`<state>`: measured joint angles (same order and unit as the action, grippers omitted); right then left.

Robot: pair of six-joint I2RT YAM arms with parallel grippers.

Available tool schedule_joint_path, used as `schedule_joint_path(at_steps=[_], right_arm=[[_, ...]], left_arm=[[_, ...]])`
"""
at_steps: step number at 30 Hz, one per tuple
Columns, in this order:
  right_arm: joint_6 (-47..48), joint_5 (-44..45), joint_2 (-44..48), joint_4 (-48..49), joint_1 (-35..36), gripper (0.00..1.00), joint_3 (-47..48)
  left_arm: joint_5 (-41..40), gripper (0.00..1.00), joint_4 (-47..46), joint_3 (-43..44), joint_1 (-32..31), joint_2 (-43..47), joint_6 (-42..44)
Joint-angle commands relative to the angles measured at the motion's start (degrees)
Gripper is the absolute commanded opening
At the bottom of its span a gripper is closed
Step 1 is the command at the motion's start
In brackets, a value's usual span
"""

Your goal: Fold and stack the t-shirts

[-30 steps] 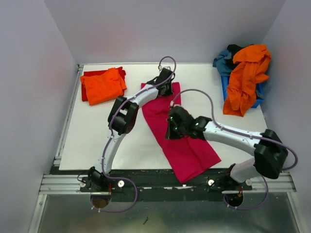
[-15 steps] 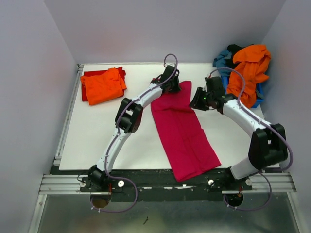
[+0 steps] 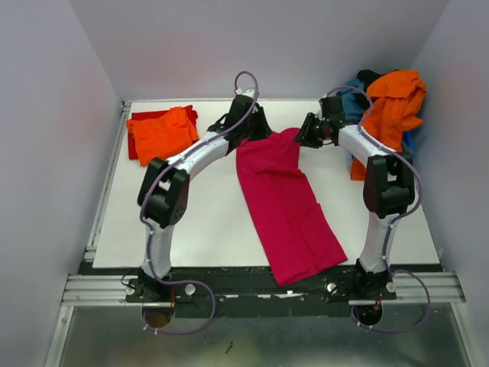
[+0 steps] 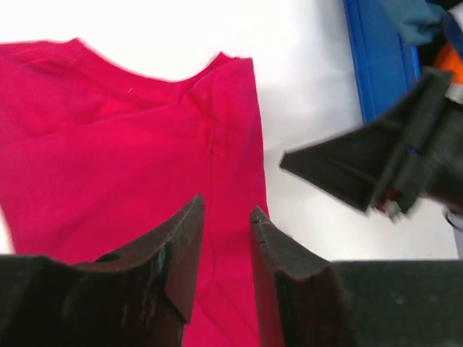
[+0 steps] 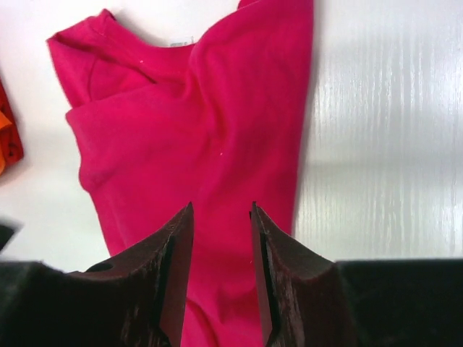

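A magenta-pink t-shirt (image 3: 286, 202), folded into a long strip, lies flat from the table's middle back to the front edge. My left gripper (image 3: 256, 128) is open and empty over the strip's far left corner. My right gripper (image 3: 304, 136) is open and empty at its far right corner. The left wrist view shows my open left gripper (image 4: 226, 213) above the shirt (image 4: 108, 144), collar end ahead. The right wrist view shows my open right gripper (image 5: 221, 213) above the shirt (image 5: 188, 130). A folded orange t-shirt (image 3: 162, 134) lies on a folded red one (image 3: 136, 122) at the back left.
A small blue bin (image 3: 405, 153) at the back right holds an orange t-shirt (image 3: 386, 126), a teal-blue one (image 3: 351, 95) and a black one (image 3: 368, 75). The bin's edge (image 4: 380, 58) shows in the left wrist view. Walls close in on the back and both sides.
My right gripper left the shirt's middle and swung back to its far right corner. My left gripper rose above the shirt. The shirt now lies straighter.
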<state>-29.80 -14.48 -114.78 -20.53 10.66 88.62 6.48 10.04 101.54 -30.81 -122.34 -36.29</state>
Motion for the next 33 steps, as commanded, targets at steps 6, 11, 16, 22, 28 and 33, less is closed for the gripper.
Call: schedule_joint_path(at_steps=[6, 11, 16, 22, 28, 33], right_arm=[[1.50, 0.51, -6.50, -4.34, -1.60, 0.46, 4.37], [1.33, -0.28, -9.40, -5.04, -1.60, 0.46, 6.03], [1.50, -1.25, -12.30, -5.83, -1.60, 0.45, 7.88], [1.41, -2.13, -15.91, -6.71, -1.60, 0.32, 10.52], [1.41, -1.69, -18.81, -8.11, -1.60, 0.01, 15.52], [0.80, -0.03, -21.62, -9.43, -1.78, 0.01, 21.14]], left_arm=[[-7.97, 0.54, -5.64, -28.91, 4.35, 17.57, -2.99], [-6.48, 0.54, -8.37, -34.74, 7.42, 17.50, -3.78], [-3.15, 0.55, -9.69, -35.00, 9.09, 14.34, -4.66], [0.20, 0.59, -14.52, -34.39, 9.80, 10.20, -6.07], [0.20, 0.57, -15.32, -30.44, 9.89, 5.46, -7.74], [2.48, 0.54, -17.87, -26.40, 10.15, 0.80, -10.46]])
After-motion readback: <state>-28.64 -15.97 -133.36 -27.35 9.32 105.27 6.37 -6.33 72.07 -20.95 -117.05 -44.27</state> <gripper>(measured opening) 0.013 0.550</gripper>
